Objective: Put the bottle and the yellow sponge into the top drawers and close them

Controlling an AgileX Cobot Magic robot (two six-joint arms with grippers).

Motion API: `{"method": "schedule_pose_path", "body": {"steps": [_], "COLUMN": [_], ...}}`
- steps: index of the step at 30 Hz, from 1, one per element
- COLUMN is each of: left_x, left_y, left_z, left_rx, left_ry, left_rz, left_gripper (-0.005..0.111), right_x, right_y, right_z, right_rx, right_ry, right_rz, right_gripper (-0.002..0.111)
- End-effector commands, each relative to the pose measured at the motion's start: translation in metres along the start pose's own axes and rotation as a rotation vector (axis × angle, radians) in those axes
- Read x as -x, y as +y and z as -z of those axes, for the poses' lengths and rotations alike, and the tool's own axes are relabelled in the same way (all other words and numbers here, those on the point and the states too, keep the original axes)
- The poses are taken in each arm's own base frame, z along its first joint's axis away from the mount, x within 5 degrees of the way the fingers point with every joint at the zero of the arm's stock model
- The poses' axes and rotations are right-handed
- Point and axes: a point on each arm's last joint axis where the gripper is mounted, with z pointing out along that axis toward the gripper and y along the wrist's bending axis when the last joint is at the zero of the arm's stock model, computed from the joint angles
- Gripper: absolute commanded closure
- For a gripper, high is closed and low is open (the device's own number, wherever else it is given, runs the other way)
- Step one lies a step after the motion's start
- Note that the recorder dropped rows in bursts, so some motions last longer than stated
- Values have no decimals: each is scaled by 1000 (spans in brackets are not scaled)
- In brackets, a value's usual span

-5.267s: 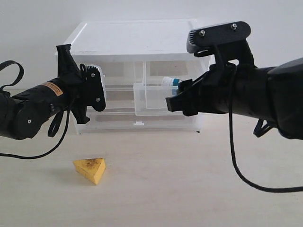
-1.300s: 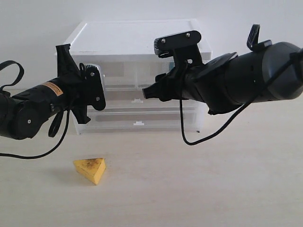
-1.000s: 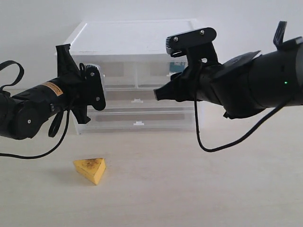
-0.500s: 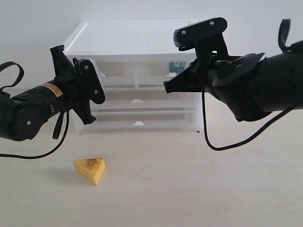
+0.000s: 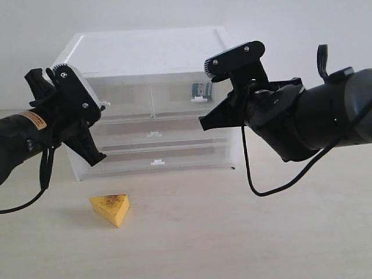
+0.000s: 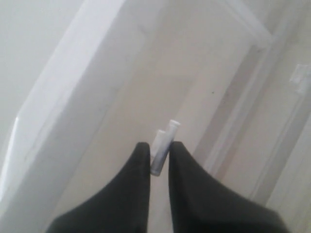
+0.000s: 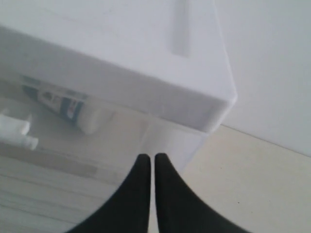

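Note:
The yellow sponge (image 5: 111, 208) lies on the table in front of the cabinet, apart from both grippers. The bottle (image 5: 201, 90) lies inside the right top drawer (image 5: 186, 96), which sits flush and closed; the right wrist view shows the bottle (image 7: 63, 107) through the clear front. My left gripper (image 5: 99, 106) is shut on the white tab handle (image 6: 163, 143) of the left top drawer (image 5: 125, 96). My right gripper (image 5: 202, 122) hovers just off the cabinet's right front, and in the right wrist view this gripper (image 7: 151, 158) is shut on nothing.
The clear plastic drawer cabinet (image 5: 145, 49) stands at the back, with two wider drawers (image 5: 154, 136) below the top pair. A black cable (image 5: 256, 186) hangs under the right arm. Bare tabletop (image 5: 232, 232) spreads in front.
The right gripper pushed the right top drawer shut with the bottle inside and drew back. The left gripper now pinches the left handle, and the whole cabinet has slid left.

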Motion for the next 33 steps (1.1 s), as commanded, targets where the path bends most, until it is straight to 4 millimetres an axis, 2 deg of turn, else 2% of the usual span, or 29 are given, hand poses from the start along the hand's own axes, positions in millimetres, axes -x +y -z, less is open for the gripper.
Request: {"method": "schedule_pose_path", "body": {"steps": [1,11,18,26,29,33], "left_x": [15,8,9,8,7,7], "left_y": [25,16,17,20,21,21], "left_z": [5,-17,-32,-35,-35,-35], "left_rx": [213,200,210,250,262,263], "left_ry": [-145,-110,-118,-91,-70,-67], "left_rz": [50,-111,-110,-192,-281,-304], "left_gripper": [103,103,103,103,103,103], "right_x": [0,10,17,17,12,-2], "right_y": [2,7,7,7,9,15], "right_z": [-2,-4,-5,-5,-9,-19], "right_rx": [23,73,71,69,66,54], "right_ry": [-19,-45,-66,-69,-55,-23], "right_rz": [30,61,47,99,121,135], "right_gripper": [108,108,108,108,108,108]}}
